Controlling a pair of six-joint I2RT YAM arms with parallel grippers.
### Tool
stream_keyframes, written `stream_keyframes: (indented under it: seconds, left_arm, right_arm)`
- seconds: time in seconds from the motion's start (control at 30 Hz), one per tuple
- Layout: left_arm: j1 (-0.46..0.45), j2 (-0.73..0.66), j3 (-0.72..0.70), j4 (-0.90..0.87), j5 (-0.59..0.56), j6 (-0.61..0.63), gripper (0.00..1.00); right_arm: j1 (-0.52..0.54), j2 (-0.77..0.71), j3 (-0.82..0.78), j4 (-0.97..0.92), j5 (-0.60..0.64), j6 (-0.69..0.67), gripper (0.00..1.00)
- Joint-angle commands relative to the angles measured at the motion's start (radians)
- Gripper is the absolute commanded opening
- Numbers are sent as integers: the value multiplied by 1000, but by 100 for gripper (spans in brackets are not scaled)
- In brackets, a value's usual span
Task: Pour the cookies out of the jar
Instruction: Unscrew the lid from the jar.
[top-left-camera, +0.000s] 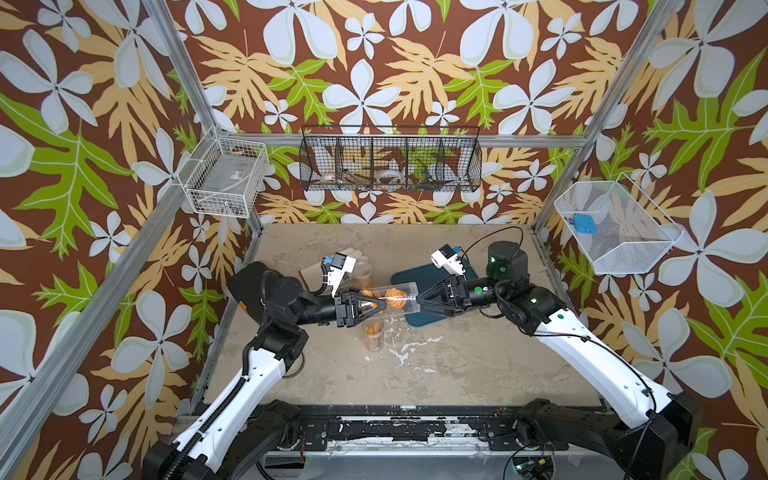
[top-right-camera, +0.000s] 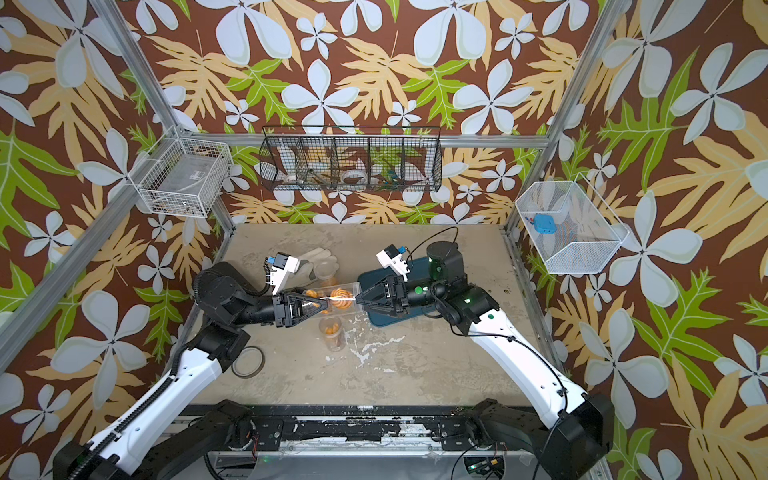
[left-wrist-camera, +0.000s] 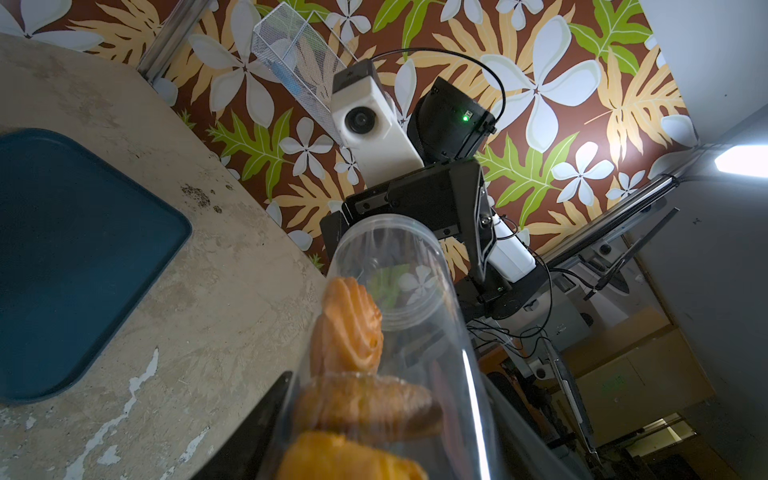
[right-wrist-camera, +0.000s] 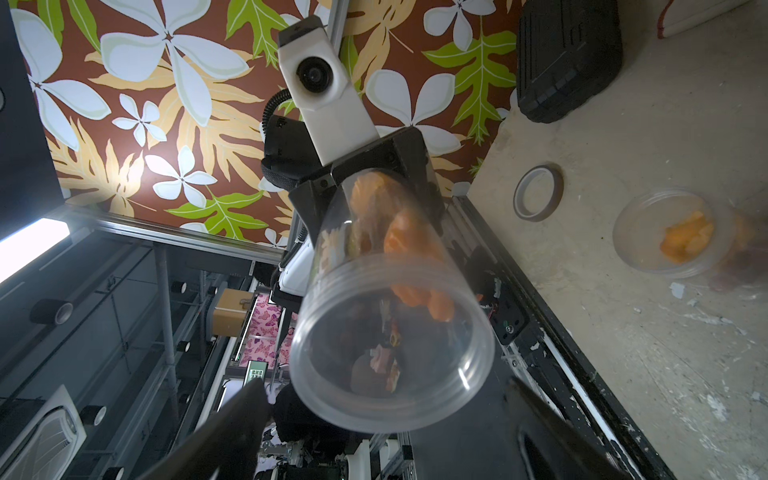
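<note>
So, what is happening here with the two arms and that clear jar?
The left gripper holds the jar on its side above the table, with the cookies inside it. The right gripper has its jaws open around the jar's far end, near the edge of the blue tray. No cookie shows on the tray, so the pour is not yet done. A second jar with cookies stands on the table below.

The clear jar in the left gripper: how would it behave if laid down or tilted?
The jar is round and smooth, so it would probably roll on the table. Its slick-looking wall might slip in the left gripper. The cookies lie loose inside and would likely slide when tilted.
</note>
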Motion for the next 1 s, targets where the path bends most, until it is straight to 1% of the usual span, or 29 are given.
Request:
stream_keyframes:
  seconds: [0.0,0.37,0.53,0.63,0.7,0.77,0.8,0.97]
  left_arm:
    - [0,-6,4,52,4,-3,53]
    - [-1,-5,-9,52,1,-7,53]
    - [0,3,-5,55,0,-8,53]
    - [0,5,-9,55,1,-8,53]
    - [0,7,-10,53,3,-9,53]
    - [-1,7,-9,55,6,-9,53]
    - [-2,6,-8,55,9,-9,53]
    - [-2,1,-11,55,11,-9,53]
  right_arm:
    - [3,8,7,72,-8,36,87]
    - [17,33,24,128,-24,71,78]
    - [18,37,29,133,-27,72,70]
    - [19,33,22,141,-32,77,67]
    - [17,32,20,142,-31,80,68]
    - [18,33,19,146,-32,85,74]
    - [18,35,22,148,-31,85,76]
    - [18,45,35,151,-26,82,75]
